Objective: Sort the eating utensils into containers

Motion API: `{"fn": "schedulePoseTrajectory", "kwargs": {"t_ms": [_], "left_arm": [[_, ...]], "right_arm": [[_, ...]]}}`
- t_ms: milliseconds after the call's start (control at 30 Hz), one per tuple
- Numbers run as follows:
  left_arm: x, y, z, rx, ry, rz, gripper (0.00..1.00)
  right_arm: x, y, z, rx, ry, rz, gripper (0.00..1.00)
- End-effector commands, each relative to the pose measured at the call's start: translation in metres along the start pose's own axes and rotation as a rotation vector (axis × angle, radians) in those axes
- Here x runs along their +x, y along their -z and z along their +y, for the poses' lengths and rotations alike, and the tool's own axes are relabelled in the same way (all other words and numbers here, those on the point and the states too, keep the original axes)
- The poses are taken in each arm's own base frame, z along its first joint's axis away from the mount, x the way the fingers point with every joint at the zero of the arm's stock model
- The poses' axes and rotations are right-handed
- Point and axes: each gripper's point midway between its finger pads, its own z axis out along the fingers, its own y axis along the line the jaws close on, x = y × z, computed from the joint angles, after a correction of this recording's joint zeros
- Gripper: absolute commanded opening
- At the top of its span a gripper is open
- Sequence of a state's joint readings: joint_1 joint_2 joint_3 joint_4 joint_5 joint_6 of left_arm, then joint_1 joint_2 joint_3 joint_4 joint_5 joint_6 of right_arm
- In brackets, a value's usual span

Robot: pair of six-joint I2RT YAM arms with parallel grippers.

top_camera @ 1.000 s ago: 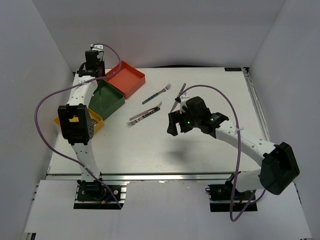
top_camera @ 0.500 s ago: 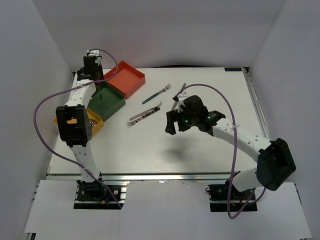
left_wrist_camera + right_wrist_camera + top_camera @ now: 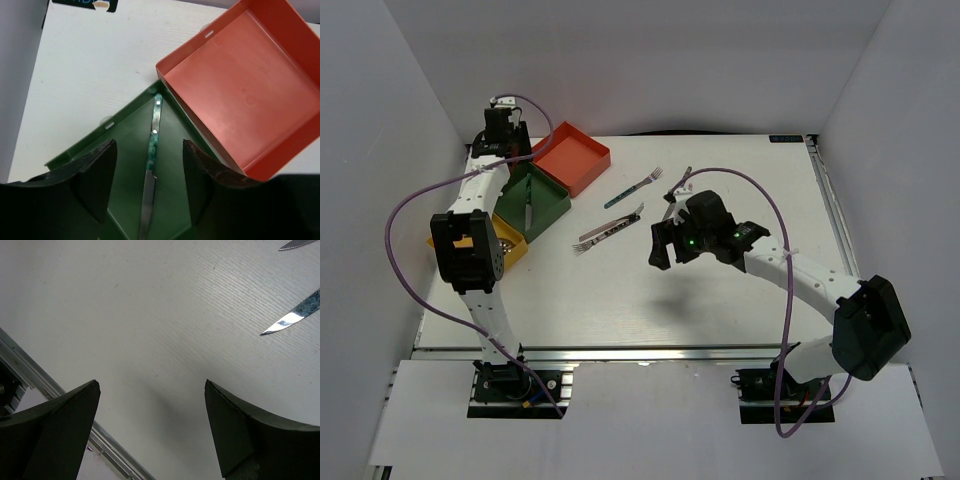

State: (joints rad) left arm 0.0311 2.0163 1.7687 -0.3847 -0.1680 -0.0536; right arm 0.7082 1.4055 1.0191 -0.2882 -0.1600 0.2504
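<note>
In the green tray lies one knife, its handle teal-patterned with two bright rivets, one end at the tray's far corner. The left fingers hang over it, one on each side, parted and clear of the metal, gripping nothing.

The red tray butts against the green tray's far right wall and is bare inside. The yellow tray sits on the green tray's near left side, mostly hidden by the left arm. That makes three trays.

Right of the green tray, on the white desk, a teal-handled fork lies alone. Nearer, two more utensils lie side by side. Further right, a fourth piece shows beside the right arm.

The right fingers, well right of the green tray, are spread wide over bare desk, holding nothing. Two shiny tips reach into that view's upper right corner.

A dark label at the desk's edge beyond the green tray is cut off, so its writing cannot be read.
</note>
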Motion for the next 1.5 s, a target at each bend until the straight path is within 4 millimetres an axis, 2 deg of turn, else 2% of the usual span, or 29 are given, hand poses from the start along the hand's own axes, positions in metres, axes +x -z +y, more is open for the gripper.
{"fn": "schedulePoseTrajectory", "kwargs": {"t_ms": [0,100,167,233,267,333,367,400,433,467,500,533,567,600,633,667,700,733,767,800,833,1000,1133,1200,1300,1333,1400,1433,1467], "left_arm": [[-0.026,0.021,0.0,0.011,0.008,-0.042,0.66],[-0.033,0.031,-0.003,0.032,0.023,-0.056,0.72],[-0.052,0.05,-0.007,0.064,0.052,-0.108,0.73],[-0.061,0.067,-0.007,0.069,0.11,-0.131,0.98],[-0.075,0.089,-0.003,0.06,0.17,-0.17,0.98],[-0.065,0.106,0.002,0.046,0.216,-0.145,0.98],[-0.074,0.131,0.01,0.018,0.252,-0.183,0.98],[-0.07,0.141,0.013,0.006,0.314,-0.18,0.98],[-0.045,0.144,0.013,-0.001,0.323,-0.121,0.98],[-0.038,0.153,0.015,-0.006,0.334,-0.114,0.98],[-0.037,0.178,0.019,0.003,0.357,-0.133,0.98],[-0.008,0.178,0.019,-0.002,0.347,-0.081,0.98],[0.002,0.185,0.021,-0.003,0.344,-0.081,0.98],[0.0,0.207,0.024,0.018,0.33,-0.136,0.98],[0.009,0.213,0.027,0.013,0.321,-0.145,0.98],[0.046,0.206,0.028,0.0,0.294,-0.092,0.98],[0.057,0.208,0.03,0.0,0.289,-0.101,0.98],[0.054,0.219,0.034,-0.001,0.301,-0.167,0.98],[0.08,0.212,0.034,-0.005,0.292,-0.125,0.98],[0.085,0.212,0.034,-0.003,0.291,-0.126,0.98],[0.088,0.212,0.033,0.001,0.293,-0.125,0.98],[0.096,0.204,0.025,0.035,0.28,-0.079,0.98],[0.099,0.202,0.023,0.043,0.275,-0.068,0.98],[0.099,0.202,0.02,0.057,0.276,-0.067,0.98],[0.103,0.2,0.018,0.064,0.277,-0.051,0.98],[0.102,0.2,0.018,0.064,0.277,-0.053,0.98],[0.102,0.2,0.016,0.078,0.285,-0.052,0.98],[0.099,0.201,0.01,0.111,0.287,-0.053,0.98],[0.097,0.201,0.007,0.126,0.299,-0.053,0.98]], "right_arm": [[-0.023,-0.001,0.009,-0.022,0.026,-0.056,0.89],[-0.023,-0.006,0.004,-0.003,0.024,-0.06,0.89],[-0.025,-0.011,-0.004,0.035,0.008,-0.069,0.89],[-0.027,-0.023,-0.014,0.083,-0.022,-0.06,0.89],[-0.033,-0.03,-0.031,0.191,-0.07,-0.056,0.89],[-0.038,-0.034,-0.057,0.349,-0.134,-0.064,0.89],[-0.041,-0.028,-0.082,0.508,-0.157,-0.086,0.89],[-0.051,-0.032,-0.091,0.578,-0.221,-0.108,0.89],[-0.055,-0.033,-0.1,0.635,-0.232,-0.115,0.89],[-0.059,-0.037,-0.104,0.638,-0.224,-0.104,0.89],[-0.052,-0.05,-0.118,0.652,-0.227,-0.049,0.89],[-0.072,-0.052,-0.121,0.642,-0.255,-0.069,0.89],[-0.064,-0.064,-0.131,0.649,-0.28,-0.02,0.89],[-0.063,-0.061,-0.151,0.677,-0.32,0.0,0.88],[-0.07,-0.062,-0.16,0.681,-0.352,-0.014,0.84],[-0.063,-0.07,-0.17,0.683,-0.373,0.015,0.83],[-0.064,-0.068,-0.184,0.701,-0.394,0.009,0.82],[-0.066,-0.072,-0.191,0.708,-0.392,0.007,0.8],[-0.068,-0.079,-0.2,0.719,-0.394,0.008,0.78],[-0.071,-0.079,-0.21,0.738,-0.399,0.007,0.77],[-0.068,-0.081,-0.216,0.752,-0.398,0.03,0.73],[-0.071,-0.115,-0.237,0.703,-0.395,0.07,0.66],[-0.062,-0.121,-0.243,0.727,-0.402,0.089,0.66],[-0.064,-0.122,-0.243,0.716,-0.415,0.064,0.66],[-0.048,-0.128,-0.244,0.711,-0.436,0.098,0.62],[-0.049,-0.13,-0.244,0.713,-0.445,0.1,0.5],[-0.033,-0.136,-0.248,0.73,-0.454,0.15,0.35],[-0.023,-0.135,-0.249,0.74,-0.459,0.182,0.19],[-0.017,-0.134,-0.249,0.745,-0.463,0.196,0.12]]}}
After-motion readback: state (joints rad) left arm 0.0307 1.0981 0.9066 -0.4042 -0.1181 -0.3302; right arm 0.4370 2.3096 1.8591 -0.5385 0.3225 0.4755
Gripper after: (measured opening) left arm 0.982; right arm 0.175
